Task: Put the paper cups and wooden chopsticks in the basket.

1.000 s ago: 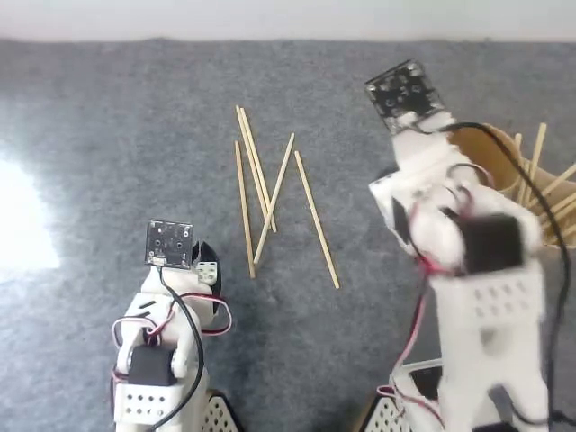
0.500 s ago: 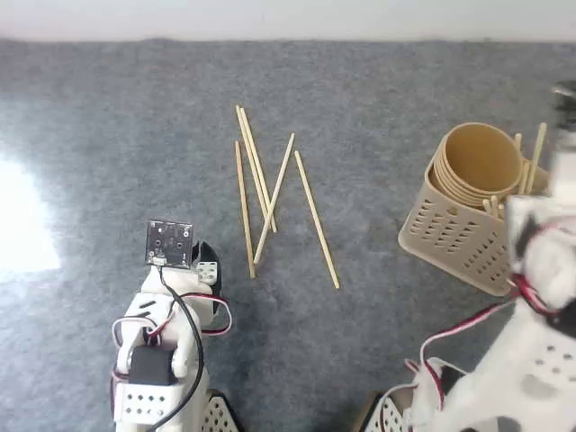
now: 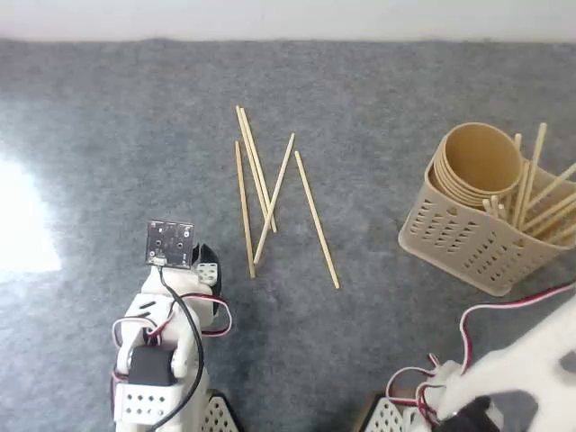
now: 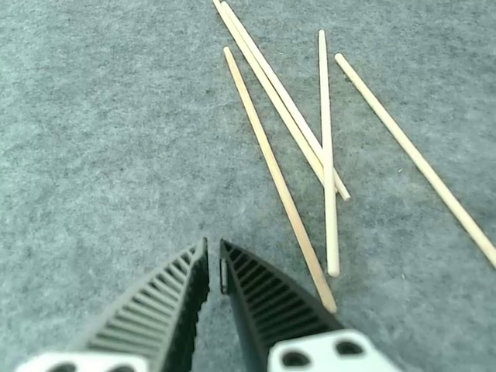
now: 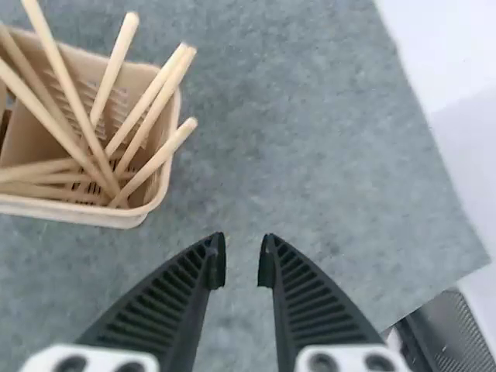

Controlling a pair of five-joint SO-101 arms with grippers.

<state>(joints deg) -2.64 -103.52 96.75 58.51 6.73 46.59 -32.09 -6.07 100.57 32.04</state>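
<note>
The paper cups (image 3: 483, 157) sit stacked in the basket (image 3: 454, 241) at right; five loose chopsticks (image 3: 269, 216) lie mid-desk. Your left pincer (image 4: 214, 260), all but shut and empty, hovers near them; the right pincer (image 5: 241, 260), slightly parted, holds nothing. Next: move right back to the basket, close it there.

Basket (image 3: 459, 245) crowded by cups (image 3: 475, 162), leaning chopsticks (image 3: 533, 180)

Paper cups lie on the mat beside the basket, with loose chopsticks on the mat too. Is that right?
No. The high view shows the paper cups stacked inside the basket, not beside it. Loose chopsticks do lie on the mat.
</note>
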